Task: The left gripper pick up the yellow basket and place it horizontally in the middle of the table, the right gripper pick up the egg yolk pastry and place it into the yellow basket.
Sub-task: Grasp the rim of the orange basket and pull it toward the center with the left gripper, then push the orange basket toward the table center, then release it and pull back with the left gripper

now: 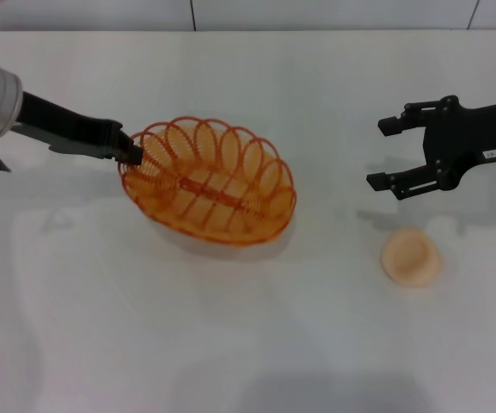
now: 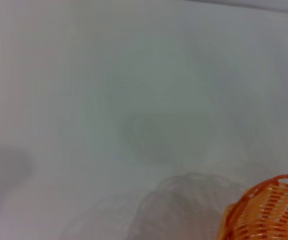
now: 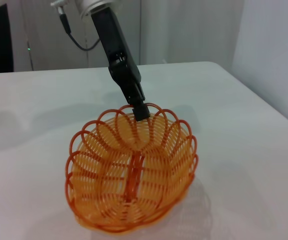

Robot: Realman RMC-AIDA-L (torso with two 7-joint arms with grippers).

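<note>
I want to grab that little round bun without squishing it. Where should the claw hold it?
Probably from straight above, with the fingers closing gently on the opposite round sides of the egg yolk pastry. It sits alone on the table, so nothing blocks the way down. The right gripper is open nearby, just beyond it. The left gripper is holding the yellow basket by its rim.

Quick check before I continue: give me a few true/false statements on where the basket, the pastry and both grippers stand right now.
1. The left gripper grips the yellow basket at its rim. True.
2. The egg yolk pastry lies inside the basket. False: it sits on the table, apart from the basket, on the robot's right.
3. The right gripper is shut on the pastry. False: its fingers are open, farther back on the table than the pastry.
4. The basket is empty. True.
</note>
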